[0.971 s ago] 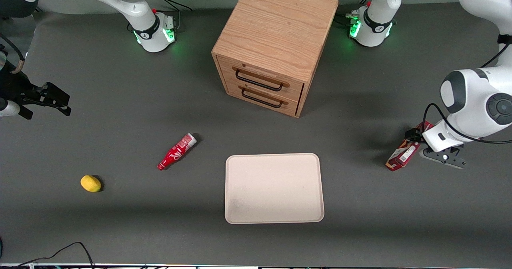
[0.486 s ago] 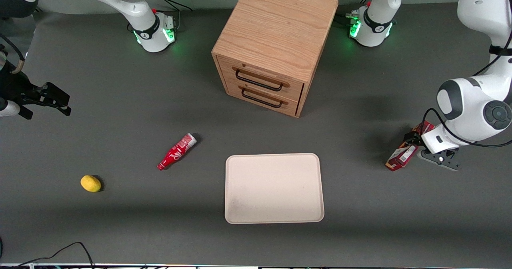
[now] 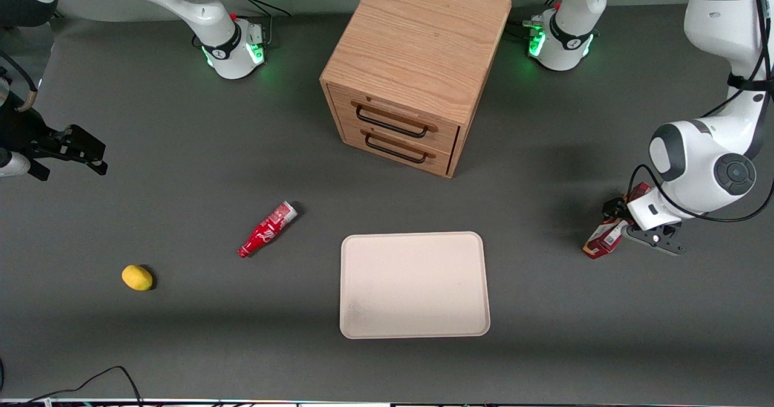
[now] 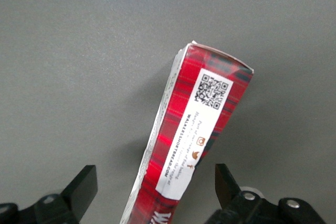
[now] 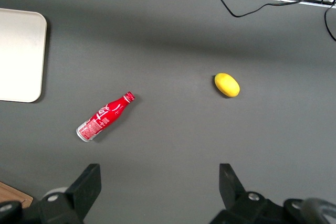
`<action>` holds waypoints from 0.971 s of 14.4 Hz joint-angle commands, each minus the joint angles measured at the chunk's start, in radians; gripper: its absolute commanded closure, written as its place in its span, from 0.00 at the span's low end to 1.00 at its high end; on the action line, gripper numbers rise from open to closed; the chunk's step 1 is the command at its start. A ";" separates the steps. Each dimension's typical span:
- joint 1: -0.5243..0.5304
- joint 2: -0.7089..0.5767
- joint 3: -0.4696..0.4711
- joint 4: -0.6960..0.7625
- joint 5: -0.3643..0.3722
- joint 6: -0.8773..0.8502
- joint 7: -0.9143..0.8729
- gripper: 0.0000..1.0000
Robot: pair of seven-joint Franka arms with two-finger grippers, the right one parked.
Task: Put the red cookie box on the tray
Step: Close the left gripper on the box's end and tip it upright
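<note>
Jaws spread wide, one finger (image 4: 79, 190) either side of the red cookie box (image 4: 191, 140) without touching it. Gripper (image 3: 629, 228) low over the box at the right edge of the front view, on the dark table (image 3: 181, 153), well apart from the tray (image 3: 414, 285) at lower centre.

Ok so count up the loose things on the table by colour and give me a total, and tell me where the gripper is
Red: 2, the red cookie box and the soda bottle
Yellow: 1, the lemon
Cream: 1, the tray
Wood: 1, the drawer cabinet
Total: 5
The gripper is at the box, fingers open either side.
</note>
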 commanded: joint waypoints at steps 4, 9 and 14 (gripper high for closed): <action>-0.002 -0.013 -0.001 -0.019 -0.018 0.018 0.029 0.61; -0.002 -0.015 -0.001 -0.019 -0.018 0.018 0.029 1.00; -0.005 -0.048 -0.001 0.015 -0.018 -0.052 0.029 1.00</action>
